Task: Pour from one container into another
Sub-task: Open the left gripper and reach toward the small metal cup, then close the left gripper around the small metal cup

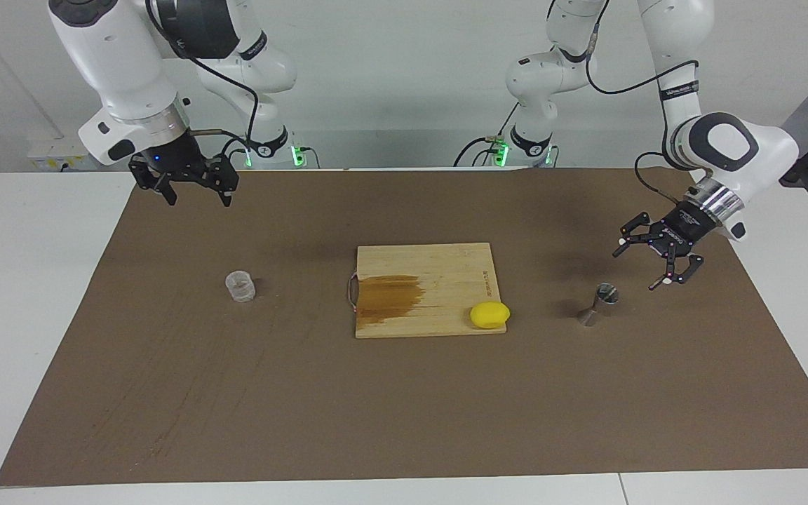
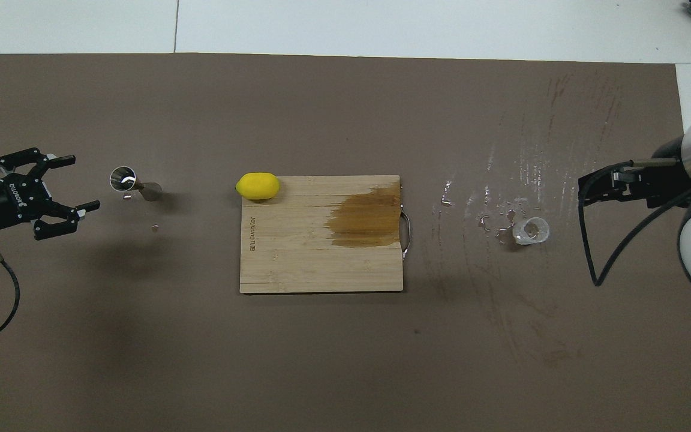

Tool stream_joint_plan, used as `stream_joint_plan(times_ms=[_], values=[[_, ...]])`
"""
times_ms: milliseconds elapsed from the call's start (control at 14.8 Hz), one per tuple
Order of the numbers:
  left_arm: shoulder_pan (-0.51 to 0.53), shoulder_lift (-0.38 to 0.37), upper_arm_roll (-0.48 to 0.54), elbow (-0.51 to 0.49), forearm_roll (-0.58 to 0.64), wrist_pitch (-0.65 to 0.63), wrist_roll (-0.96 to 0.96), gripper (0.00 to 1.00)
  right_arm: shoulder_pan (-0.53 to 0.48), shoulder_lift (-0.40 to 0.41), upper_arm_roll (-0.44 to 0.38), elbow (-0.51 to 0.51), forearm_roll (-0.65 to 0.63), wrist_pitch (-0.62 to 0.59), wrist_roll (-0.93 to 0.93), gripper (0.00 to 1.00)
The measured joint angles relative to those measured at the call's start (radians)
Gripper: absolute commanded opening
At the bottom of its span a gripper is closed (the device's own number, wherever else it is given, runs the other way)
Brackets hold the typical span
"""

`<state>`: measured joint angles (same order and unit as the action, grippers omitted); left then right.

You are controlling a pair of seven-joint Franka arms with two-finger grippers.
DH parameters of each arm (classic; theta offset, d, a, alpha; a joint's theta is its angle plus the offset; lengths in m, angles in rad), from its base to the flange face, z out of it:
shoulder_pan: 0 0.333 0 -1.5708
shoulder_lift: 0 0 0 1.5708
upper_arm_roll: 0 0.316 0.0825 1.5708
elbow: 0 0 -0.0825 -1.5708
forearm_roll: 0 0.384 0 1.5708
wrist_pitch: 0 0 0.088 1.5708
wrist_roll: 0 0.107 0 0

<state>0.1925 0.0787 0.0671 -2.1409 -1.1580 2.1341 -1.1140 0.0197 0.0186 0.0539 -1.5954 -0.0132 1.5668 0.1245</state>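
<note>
The clear cup (image 1: pixel 240 286) stands upright on the brown mat toward the right arm's end of the table; it also shows in the overhead view (image 2: pixel 531 231). The silvery metal jigger (image 1: pixel 599 304) stands upright toward the left arm's end, and shows in the overhead view (image 2: pixel 132 182) too. My left gripper (image 1: pixel 639 268) is open and empty, well above the mat beside the jigger, not touching it; the overhead view (image 2: pixel 78 183) shows it as well. My right gripper (image 1: pixel 198 200) is open and empty, raised over the mat apart from the cup, seen also from overhead (image 2: pixel 588 189).
A wooden cutting board (image 1: pixel 446 273) with a dark wet stain lies mid-table. A yellow lemon (image 1: pixel 489 314) sits at its corner farther from the robots, toward the jigger. Small droplets (image 2: pixel 492 222) lie on the mat (image 1: pixel 306 407) around the cup.
</note>
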Motion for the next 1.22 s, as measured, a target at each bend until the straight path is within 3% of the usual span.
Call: stream_joint_plan(times_ms=[270,1215], values=[[-0.003,0.001,-0.012,-0.067,-0.120,0.037,-0.001,1.00,0.000,0.000,0.000,0.000,0.000,0.000,0.000,1.00],[-0.053,0.066,-0.026,-0.079,-0.307,0.080,0.087,0.97,0.000,0.000,0.000,0.000,0.000,0.000,0.000,1.00]])
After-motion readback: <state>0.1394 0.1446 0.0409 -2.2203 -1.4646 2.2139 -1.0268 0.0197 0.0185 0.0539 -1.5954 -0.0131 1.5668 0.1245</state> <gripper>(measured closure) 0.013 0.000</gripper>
